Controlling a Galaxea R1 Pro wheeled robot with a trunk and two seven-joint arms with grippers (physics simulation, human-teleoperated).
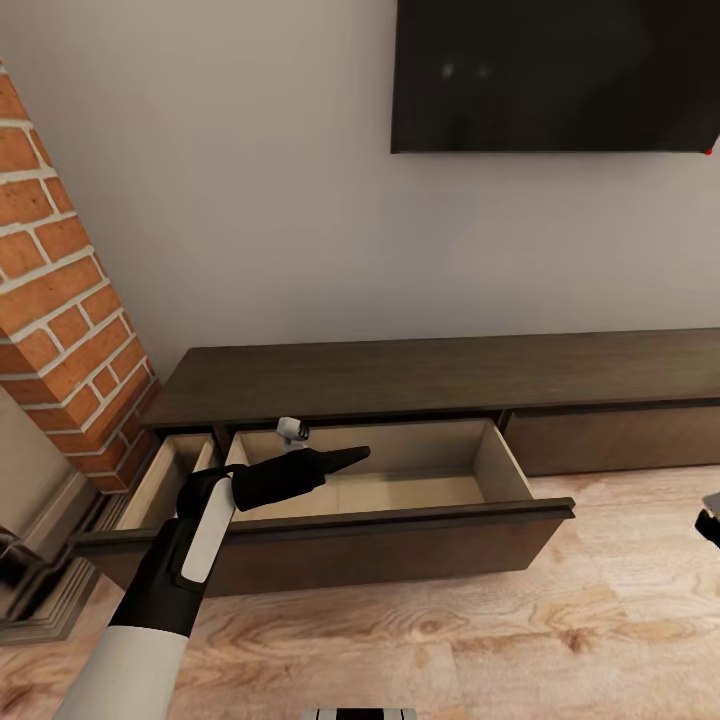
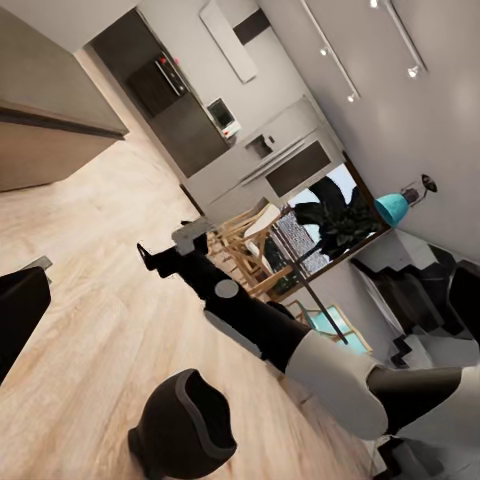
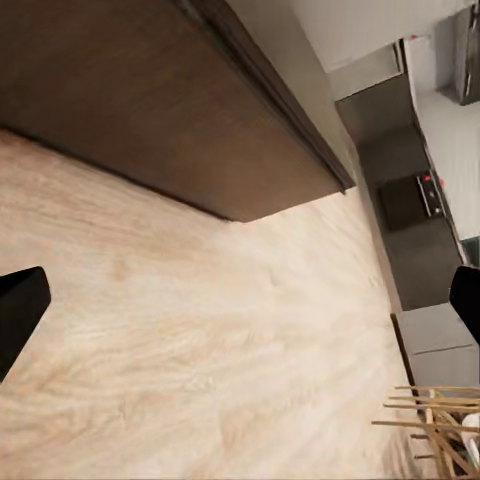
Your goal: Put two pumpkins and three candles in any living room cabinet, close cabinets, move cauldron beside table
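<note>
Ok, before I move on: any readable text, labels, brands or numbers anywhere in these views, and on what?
None can be read.
The TV screen is dark and blank.
The cabinet and its open drawer carry no markings.
The small red lights on the kitchen wall oven are too small to read.

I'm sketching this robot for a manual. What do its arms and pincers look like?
The left arm has a white forearm shell, a glossy black wrist section with a white panel, and a tapered black left pincer. A small grey-white camera module sits on it. The right arm matches: white and black segments, round grey joint cap.
</note>
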